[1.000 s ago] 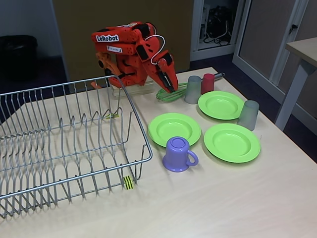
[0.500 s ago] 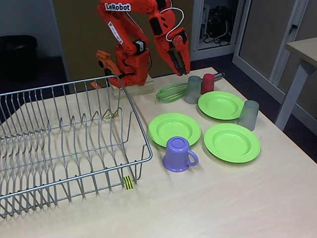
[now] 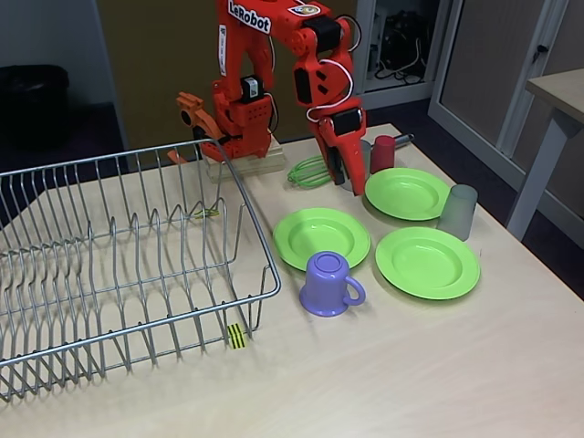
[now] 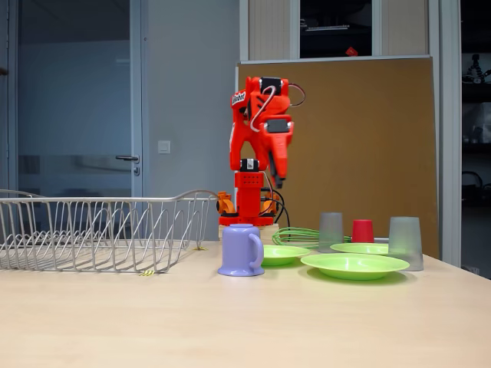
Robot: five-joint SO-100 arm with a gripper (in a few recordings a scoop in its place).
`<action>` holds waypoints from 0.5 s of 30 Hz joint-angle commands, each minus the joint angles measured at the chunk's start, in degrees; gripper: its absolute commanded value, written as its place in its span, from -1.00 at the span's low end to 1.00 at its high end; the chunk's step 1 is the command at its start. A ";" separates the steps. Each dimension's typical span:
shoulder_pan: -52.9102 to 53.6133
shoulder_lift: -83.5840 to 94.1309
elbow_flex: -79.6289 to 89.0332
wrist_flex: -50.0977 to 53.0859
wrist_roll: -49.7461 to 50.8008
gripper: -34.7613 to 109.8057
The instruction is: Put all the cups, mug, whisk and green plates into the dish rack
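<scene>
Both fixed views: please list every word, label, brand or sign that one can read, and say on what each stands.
"LeRobot": black letters on a white label on the orange arm's upper link; the same patch in the low side view is too small to read.
White sticker down the arm's link: print too small to read.
Yellow-black striped tag on the dish rack's front edge: stripes, no letters.
</scene>
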 commanded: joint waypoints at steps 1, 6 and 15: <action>1.32 -4.39 -3.87 -0.44 7.91 0.03; 2.90 -14.06 -12.57 1.41 6.59 0.12; 6.86 -28.48 -28.30 3.69 -0.26 0.12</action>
